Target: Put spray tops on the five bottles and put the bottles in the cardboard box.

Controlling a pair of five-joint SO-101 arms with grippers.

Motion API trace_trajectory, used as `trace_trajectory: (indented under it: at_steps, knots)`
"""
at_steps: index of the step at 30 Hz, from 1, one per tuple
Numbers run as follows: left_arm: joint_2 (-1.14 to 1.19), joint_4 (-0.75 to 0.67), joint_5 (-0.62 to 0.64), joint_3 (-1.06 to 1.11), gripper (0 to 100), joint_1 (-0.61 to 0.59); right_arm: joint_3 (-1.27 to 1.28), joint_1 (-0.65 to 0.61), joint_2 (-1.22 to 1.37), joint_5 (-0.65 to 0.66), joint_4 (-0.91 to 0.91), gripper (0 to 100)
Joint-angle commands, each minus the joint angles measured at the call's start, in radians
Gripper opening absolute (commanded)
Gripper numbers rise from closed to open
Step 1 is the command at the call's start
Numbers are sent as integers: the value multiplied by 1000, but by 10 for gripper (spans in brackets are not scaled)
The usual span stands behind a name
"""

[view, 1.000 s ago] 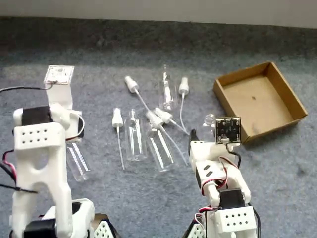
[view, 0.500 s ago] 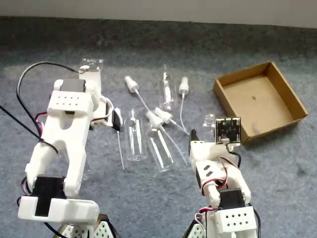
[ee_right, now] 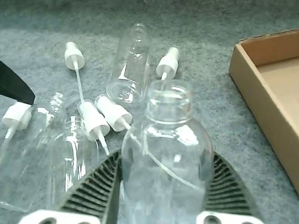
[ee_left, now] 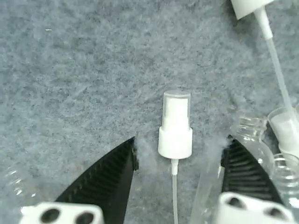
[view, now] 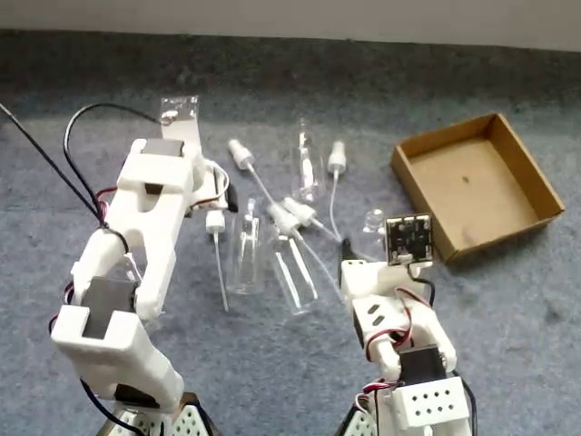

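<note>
Spray top lies on the grey carpet inside the wide-spread left gripper — the right gripper pinches a capless bottle.

the tabletop is covered with a grey, fuzzy cloth that looks like a short carpet, a little mottled. along its far edge runs a pale, plain strip, lighter than the cloth.
</note>
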Motion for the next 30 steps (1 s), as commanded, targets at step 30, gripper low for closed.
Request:
trace_trajectory:
  at_steps: [30]
  knots:
    - [173, 123, 51, -269, 28, -24, -5, -13, -13, -3, -27, 159]
